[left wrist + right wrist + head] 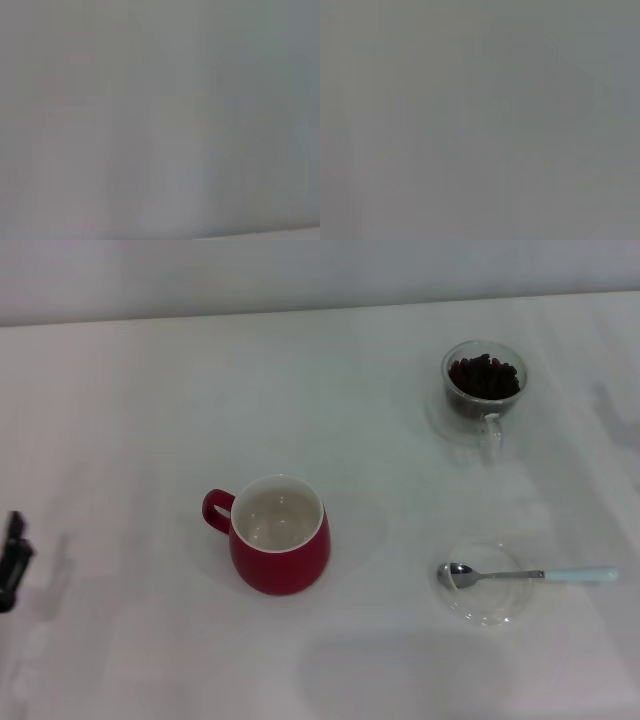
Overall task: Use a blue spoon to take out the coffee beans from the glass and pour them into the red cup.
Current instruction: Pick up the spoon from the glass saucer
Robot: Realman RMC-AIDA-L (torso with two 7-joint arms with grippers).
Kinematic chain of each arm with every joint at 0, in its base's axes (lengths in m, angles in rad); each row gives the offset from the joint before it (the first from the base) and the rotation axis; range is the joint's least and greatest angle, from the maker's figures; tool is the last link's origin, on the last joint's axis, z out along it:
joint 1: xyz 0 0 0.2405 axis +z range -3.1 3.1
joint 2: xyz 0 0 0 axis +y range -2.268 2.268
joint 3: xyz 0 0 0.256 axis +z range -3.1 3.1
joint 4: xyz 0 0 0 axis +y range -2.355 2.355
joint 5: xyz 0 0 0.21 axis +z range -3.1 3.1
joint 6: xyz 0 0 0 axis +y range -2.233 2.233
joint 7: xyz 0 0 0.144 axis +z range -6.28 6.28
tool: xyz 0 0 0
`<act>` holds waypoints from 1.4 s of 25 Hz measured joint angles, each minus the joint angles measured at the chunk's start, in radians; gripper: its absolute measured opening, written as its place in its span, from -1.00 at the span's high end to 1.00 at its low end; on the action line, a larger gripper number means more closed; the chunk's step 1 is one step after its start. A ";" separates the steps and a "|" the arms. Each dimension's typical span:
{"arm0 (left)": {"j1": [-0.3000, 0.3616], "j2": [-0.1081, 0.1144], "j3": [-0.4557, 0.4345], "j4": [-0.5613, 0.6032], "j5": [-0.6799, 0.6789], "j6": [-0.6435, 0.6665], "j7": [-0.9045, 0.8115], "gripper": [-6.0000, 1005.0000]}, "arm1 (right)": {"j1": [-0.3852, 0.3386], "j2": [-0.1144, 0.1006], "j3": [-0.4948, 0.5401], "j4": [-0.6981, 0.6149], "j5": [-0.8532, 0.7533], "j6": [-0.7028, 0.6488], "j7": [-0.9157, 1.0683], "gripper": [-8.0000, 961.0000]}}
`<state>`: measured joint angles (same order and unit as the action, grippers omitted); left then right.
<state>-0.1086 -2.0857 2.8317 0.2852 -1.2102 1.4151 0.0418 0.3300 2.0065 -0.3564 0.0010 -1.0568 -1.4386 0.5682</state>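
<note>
The red cup (279, 534) stands left of the table's middle, its white inside empty and its handle pointing left. At the far right is the glass (484, 386), with dark coffee beans (484, 376) in it. The blue spoon (530, 575) lies near the front right, its silver bowl resting on a clear saucer (488, 582) and its pale blue handle pointing right. A dark part of my left gripper (12, 558) shows at the left edge, well away from all of these. My right gripper is out of view. Both wrist views show flat grey, the left one also a pale strip at its bottom right.
The objects rest on a white table (130, 420). Its far edge meets a pale wall along the top of the head view.
</note>
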 joint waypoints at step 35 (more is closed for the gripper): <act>-0.214 0.003 0.000 -0.071 -0.284 -0.032 -0.042 -0.62 | -0.405 0.000 -0.386 0.117 -0.002 -0.317 0.652 -0.78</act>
<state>-0.3222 -2.0832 2.8320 0.2143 -1.4942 1.3830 -0.0001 -0.0749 2.0060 -0.7428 0.1185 -1.0584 -1.7553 1.2199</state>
